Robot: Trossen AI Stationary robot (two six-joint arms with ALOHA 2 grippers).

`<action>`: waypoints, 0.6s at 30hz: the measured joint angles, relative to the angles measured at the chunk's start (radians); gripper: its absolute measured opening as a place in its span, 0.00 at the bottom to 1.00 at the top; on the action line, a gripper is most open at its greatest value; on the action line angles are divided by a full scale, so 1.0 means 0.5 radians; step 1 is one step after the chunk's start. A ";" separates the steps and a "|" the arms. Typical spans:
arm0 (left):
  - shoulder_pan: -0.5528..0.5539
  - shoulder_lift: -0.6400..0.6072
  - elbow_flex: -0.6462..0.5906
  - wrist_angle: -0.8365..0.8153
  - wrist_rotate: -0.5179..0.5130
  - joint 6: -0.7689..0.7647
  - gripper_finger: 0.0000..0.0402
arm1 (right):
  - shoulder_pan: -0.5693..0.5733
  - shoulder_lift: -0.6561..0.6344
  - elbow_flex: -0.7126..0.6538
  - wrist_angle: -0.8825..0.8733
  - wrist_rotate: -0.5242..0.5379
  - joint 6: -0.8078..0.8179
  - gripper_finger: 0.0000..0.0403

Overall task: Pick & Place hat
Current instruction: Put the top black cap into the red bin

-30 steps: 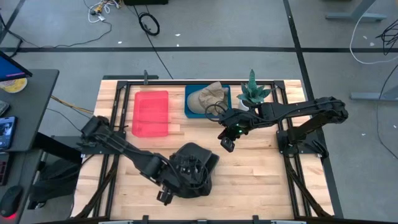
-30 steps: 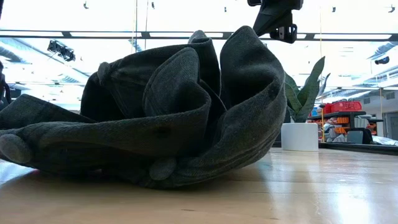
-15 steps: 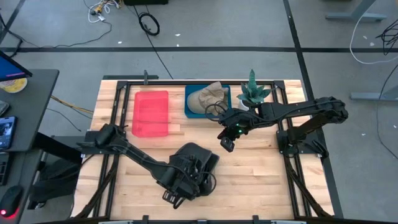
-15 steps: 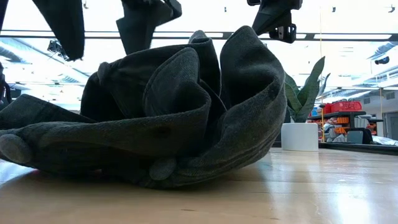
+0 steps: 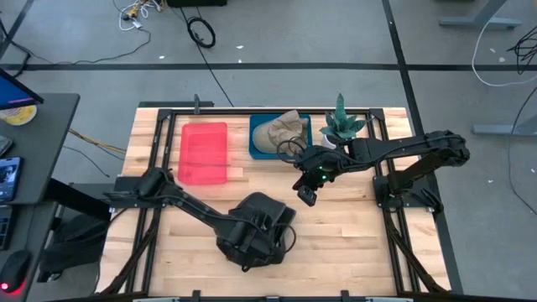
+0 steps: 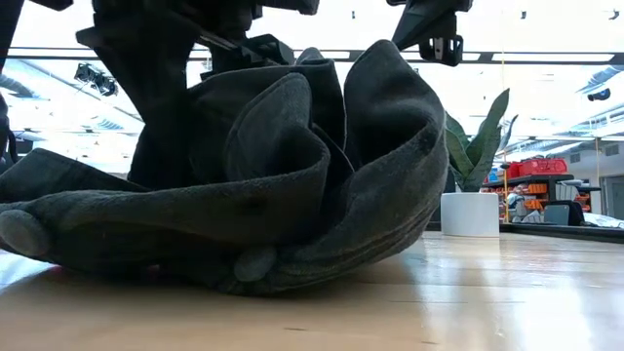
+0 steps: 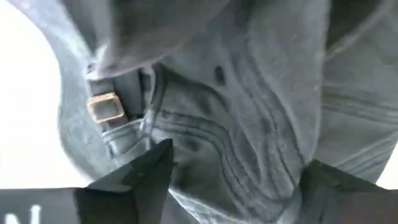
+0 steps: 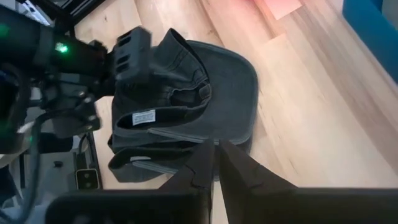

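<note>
the dark grey cap (image 5: 262, 225) lies crumpled on the wooden table (image 5: 352, 243), low in the middle – about six o'clock from the blue bin (image 5: 258, 144) at the back. the left gripper (image 5: 242, 245) has just dropped onto it: a second ago it sat off the cap's eight o'clock edge, half a second ago it was swinging in over the near rim, and now it is pressed down into the cloth at the cap's seven o'clock side. from table level its dark body now stands right against the cap where only bare sky showed before. its own camera sees nothing but folded denim and the brass strap buckle (image 7: 104, 107), with the two fingers (image 7: 146, 168) spread apart on either side of a fold – parted, not yet pinched on anything as far as i can see.

the right gripper (image 5: 307, 195) hangs above the table at the cap's one o'clock, fingers shut on nothing, and has not budged.

a tan hat (image 5: 284, 130) already sits in the blue bin, the red bin (image 5: 203, 153) beside it holds nothing i can make out, and a potted plant (image 5: 341, 126) stands at the bin's three o'clock.

so the reach looks finished and the grab is what is in hand – my guess is the fingers need to close on that fold before any lift.
</note>
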 joint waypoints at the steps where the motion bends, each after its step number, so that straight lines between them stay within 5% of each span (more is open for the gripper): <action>1: 0.005 0.000 0.000 -0.010 0.003 -0.006 0.59 | 0.004 0.000 0.000 0.000 -0.002 -0.006 0.06; 11: 0.021 0.000 0.000 -0.225 0.196 -0.036 0.06 | 0.010 0.000 0.000 0.013 -0.003 -0.057 0.06; 18: 0.030 -0.115 -0.001 -0.438 0.225 0.017 0.02 | 0.010 0.000 0.000 0.041 0.002 -0.082 0.06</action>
